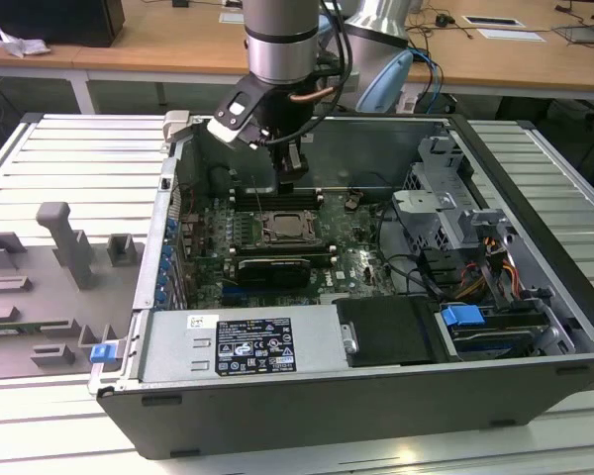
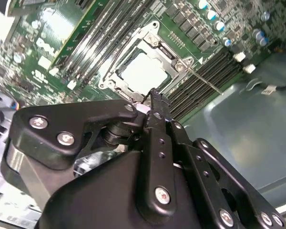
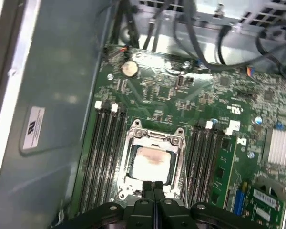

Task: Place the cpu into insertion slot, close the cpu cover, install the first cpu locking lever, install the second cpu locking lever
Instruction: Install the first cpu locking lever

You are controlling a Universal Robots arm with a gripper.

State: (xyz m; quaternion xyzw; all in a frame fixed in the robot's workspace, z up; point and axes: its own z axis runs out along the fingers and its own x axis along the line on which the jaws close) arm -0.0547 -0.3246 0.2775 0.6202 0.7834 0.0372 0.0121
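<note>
The pale square cpu [image 3: 153, 162] lies in the insertion slot [image 1: 269, 238] on the green board. The silver cpu cover [image 3: 134, 136] lies flat around it, framing the chip [image 2: 144, 71] through its window. A thin metal locking lever [image 2: 206, 79] angles out from a socket corner over the black memory slots. My gripper [image 3: 153, 184] is shut with nothing between its black fingers. It hovers at the socket's edge, just above the board [image 2: 154, 93]. In the exterior view the gripper [image 1: 288, 186] hangs over the far side of the socket.
The board sits deep in an open computer case [image 1: 535, 188] with tall metal walls. Long black memory slots [image 3: 105, 148] flank the socket on both sides. A black graphics card [image 1: 272, 269] sits just below the socket in the exterior view; a drive cage [image 1: 445, 198] and cables [image 1: 416, 272] crowd the right. Grey fixtures [image 1: 64, 242] stand outside on the left.
</note>
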